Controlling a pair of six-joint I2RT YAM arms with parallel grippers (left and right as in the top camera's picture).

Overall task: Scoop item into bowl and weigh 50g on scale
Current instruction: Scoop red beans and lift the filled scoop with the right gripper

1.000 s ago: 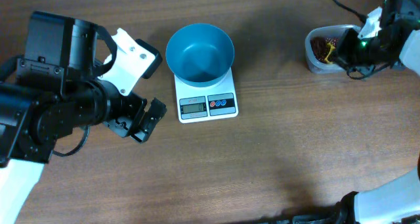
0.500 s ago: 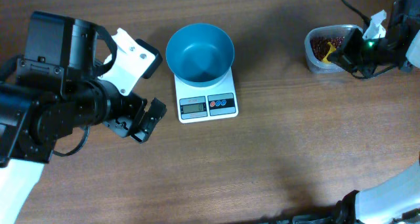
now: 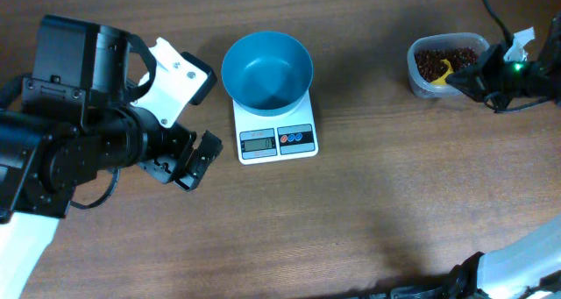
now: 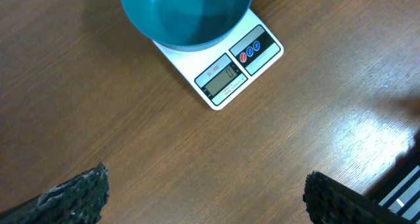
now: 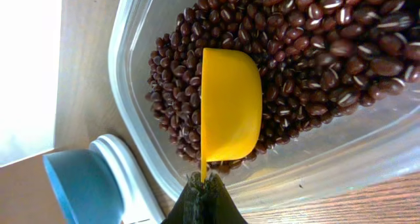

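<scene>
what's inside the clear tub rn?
Red-brown beans fill much of the clear tub; a yellow scoop, held by the right gripper, sits over them. The scoop hides the beans beneath it and any load it carries; the beans hide the tub floor.

digit 0, on scale (image 4: pixel 226 69) display

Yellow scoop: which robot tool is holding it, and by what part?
The right tool holds the yellow scoop by the end of its thin handle, its cup over the beans. The left tool is open, holding nothing.
</scene>
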